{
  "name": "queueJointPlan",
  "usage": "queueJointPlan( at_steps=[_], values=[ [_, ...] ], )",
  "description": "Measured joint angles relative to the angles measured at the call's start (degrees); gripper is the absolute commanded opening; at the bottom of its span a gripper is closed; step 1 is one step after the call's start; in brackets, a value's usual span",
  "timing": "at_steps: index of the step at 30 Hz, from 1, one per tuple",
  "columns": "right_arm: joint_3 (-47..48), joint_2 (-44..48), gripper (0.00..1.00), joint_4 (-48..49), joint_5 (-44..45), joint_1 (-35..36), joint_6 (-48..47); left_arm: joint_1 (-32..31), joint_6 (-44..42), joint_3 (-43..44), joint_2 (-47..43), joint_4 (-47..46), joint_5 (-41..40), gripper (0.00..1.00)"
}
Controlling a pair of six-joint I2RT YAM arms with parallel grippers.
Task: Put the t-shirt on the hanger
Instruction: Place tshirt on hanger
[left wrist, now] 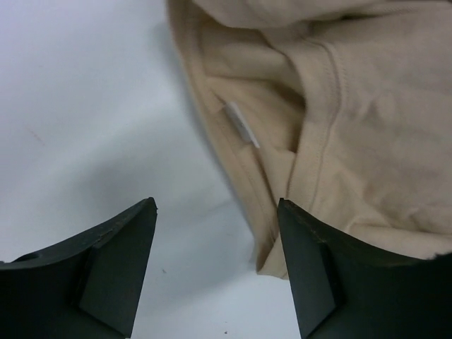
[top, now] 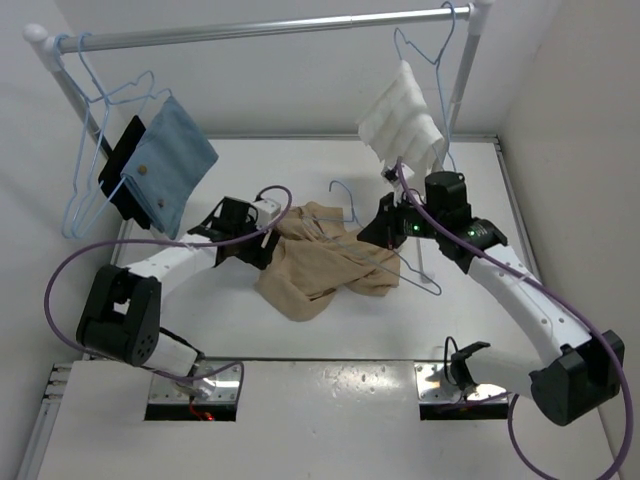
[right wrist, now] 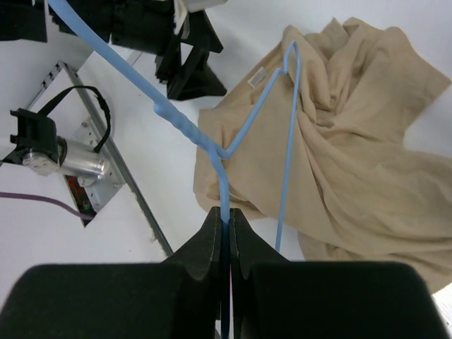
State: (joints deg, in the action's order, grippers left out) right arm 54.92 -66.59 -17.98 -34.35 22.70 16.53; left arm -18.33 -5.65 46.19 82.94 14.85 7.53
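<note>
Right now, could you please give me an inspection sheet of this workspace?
Surface: white table, no spills seen.
Job's things: tan t-shirt crumpled mid-table; pale-blue hanger over it, not yet threaded through.
Clutter: light-blue cloth and white ribbed cloth hang from the rail.
Grippers: left gripper open, at the t-shirt's edge; right gripper shut on the hanger's wire.
Cables: purple cables loop off both arms, clear of the t-shirt.
Surroundings: metal rail across the back; white walls.
</note>
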Motion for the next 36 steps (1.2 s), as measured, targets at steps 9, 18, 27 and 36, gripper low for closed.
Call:
queueJointPlan(
  at_steps=[9,18,27,36],
  values=[
    [0.7,-1.8,0.00,1.1,-0.1,1.7,-0.9,2.5,7.1,6.5,7.9,3.3,0.0,0.63],
    [1.1,-3.3,0.00,2.4,1.0,3.1,-0.7,3.2,7.9,7.2,12.7,4.7,2.2,0.69],
    [3.7,-4.4,0.00,-0.8,2.2,4.1,-2.3,3.0,6.4,11.1,17.8,2.6,3.3,0.42],
    [3.9,-4.3,0.00,-3.5,3.3,4.5,-3.8,2.1,1.6,11.1,18.2,3.3,12.0,0.00]
  ],
)
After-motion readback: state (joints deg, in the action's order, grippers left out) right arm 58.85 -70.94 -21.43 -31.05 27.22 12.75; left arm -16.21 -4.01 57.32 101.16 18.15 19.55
